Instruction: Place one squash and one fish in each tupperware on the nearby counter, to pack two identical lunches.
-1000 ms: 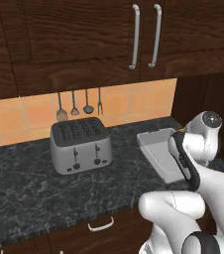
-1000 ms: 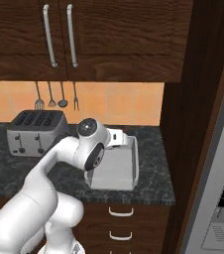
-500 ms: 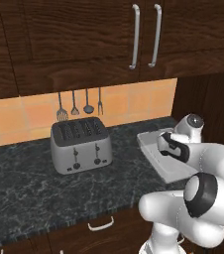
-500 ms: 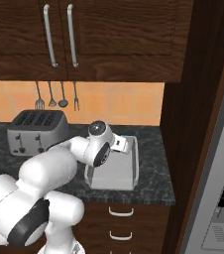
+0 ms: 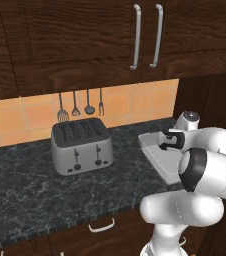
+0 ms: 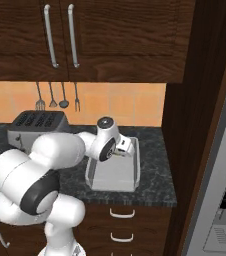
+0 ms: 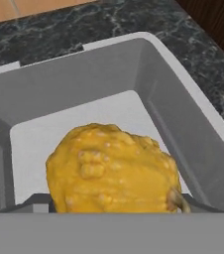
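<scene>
Hanging in the gripper (image 6: pixel 121 149), a yellow squash (image 7: pixel 113 168) is clamped right above the grey tupperware (image 7: pixel 183 129).

The surface (image 5: pixel 30 192) is black speckled stone over dark brown wood drawers with curved silver handles (image 6: pixel 122 214). Dark wood upper cabinets (image 5: pixel 85 40) carry two long vertical silver handles (image 5: pixel 135 37). An orange tiled backsplash (image 5: pixel 15 120) runs between them. Four utensils (image 5: pixel 80 105) hang on it, above a silver four-slot toaster (image 5: pixel 81 145). A grey refrigerator panel (image 6: pixel 222 200) stands at the far right.
</scene>
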Available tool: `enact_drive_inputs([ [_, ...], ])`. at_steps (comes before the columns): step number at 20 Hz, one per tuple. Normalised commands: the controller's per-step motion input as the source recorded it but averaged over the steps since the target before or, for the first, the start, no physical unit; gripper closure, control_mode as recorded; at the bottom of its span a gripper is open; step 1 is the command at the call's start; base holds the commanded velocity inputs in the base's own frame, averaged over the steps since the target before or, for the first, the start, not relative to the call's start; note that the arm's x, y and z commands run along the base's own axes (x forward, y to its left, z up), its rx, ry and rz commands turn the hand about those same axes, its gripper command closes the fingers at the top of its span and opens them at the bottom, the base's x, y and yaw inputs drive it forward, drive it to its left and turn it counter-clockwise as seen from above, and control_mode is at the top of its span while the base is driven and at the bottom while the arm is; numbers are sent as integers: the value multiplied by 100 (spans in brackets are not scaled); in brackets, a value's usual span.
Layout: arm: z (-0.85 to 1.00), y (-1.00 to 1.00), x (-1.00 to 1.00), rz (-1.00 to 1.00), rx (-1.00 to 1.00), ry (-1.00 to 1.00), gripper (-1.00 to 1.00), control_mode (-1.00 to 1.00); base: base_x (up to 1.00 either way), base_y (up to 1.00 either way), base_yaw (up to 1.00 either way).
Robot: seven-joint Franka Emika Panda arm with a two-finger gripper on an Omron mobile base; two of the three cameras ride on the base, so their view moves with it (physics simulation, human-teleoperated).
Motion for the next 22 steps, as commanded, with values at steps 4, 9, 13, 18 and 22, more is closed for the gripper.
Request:
enact_drive_inputs([
  [4, -51, 0, 51, 0, 0, 2, 100, -100, 0, 0, 0],
  [9, -36, 0, 51, -1, 2, 11, -100, -100, 0, 0, 0],
  [13, 11, 0, 7, -7, 3, 2, -100, -100, 0, 0, 0],
  [18, 32, 0, 0, -7, 0, 0, -100, -100, 0, 0, 0],
  [22, 20, 0, -5, -8, 0, 0, -100, -100, 0, 0, 0],
])
